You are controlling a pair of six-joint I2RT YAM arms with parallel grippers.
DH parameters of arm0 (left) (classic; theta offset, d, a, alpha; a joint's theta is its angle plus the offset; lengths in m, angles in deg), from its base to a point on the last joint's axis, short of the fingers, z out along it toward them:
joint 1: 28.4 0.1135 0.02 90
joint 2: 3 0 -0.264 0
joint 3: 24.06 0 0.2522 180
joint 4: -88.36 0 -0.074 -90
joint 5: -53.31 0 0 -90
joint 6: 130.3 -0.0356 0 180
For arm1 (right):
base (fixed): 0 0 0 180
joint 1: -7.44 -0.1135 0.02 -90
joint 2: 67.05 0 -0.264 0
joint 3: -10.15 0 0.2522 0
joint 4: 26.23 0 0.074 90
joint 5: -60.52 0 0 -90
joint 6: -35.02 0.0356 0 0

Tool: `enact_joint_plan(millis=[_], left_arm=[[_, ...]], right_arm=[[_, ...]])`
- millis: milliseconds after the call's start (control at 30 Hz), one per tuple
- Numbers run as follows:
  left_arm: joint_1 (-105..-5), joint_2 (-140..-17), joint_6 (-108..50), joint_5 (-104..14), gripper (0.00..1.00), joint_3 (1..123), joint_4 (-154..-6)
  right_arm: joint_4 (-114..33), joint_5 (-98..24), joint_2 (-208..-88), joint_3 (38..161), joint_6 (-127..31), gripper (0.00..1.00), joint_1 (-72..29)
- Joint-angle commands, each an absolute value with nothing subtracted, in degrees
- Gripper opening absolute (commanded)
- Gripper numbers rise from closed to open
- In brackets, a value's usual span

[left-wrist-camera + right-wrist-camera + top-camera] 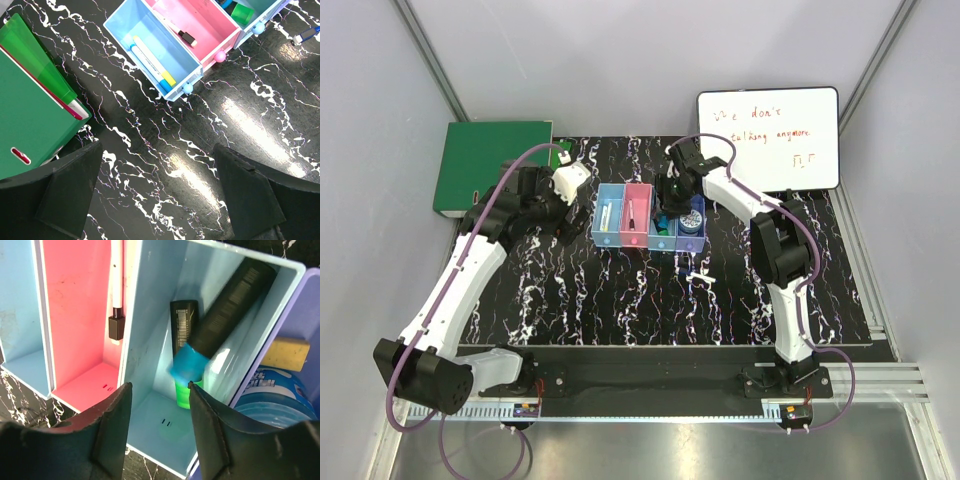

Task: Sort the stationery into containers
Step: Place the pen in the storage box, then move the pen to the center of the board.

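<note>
While it hangs over the third bin, light blue, the right gripper has its jaws partly apart with nothing between them. A black marker with blue cap lies tilted in that bin, across a green-capped marker. The pink bin holds a white pen; the purple bin holds a blue-and-white tub. The left gripper is spread wide and empty over the table, beside the green binder — the first bin holds two white markers, one yellow-capped and one blue-capped. A loose pen lies on the table near the bins.
</note>
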State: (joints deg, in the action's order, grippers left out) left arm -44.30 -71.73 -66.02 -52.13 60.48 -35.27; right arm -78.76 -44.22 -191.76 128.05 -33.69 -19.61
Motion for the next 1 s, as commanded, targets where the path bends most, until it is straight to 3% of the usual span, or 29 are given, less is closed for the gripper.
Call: enact_joint_plan(millis=[0, 167, 267, 433, 667, 967], left_arm=[[-44.4, -71.11, -66.06, -53.39, 0.98, 63.0, -37.19], [-44.4, -71.03, -65.26, -54.35, 0.98, 64.32, -37.1], [-44.4, -71.2, -67.19, -53.83, 0.99, 64.23, -37.1], [-44.4, -71.82, -68.87, -52.25, 0.99, 63.88, -35.61], [-44.4, -68.75, -68.43, -51.2, 0.98, 60.72, -33.15], [-44.57, -66.98, -69.83, -47.15, 0.99, 62.65, -31.39]], right_arm=[[-77.61, -45.04, -189.05, 130.08, -36.17, 0.57, -19.37], [-77.87, -46.44, -184.57, 132.8, -42.22, 0.58, -19.54], [-80.42, -50.04, -180.18, 135.08, -56.58, 0.6, -19.72], [-91.48, -48.99, -172.44, 132.46, -76.75, 0.71, -20.16], [-103.19, -42.06, -162.25, 114.92, -97.5, 0.74, -20.24], [-100.47, -40.64, -159.25, 99.16, -101.74, 0.72, -20.51]])
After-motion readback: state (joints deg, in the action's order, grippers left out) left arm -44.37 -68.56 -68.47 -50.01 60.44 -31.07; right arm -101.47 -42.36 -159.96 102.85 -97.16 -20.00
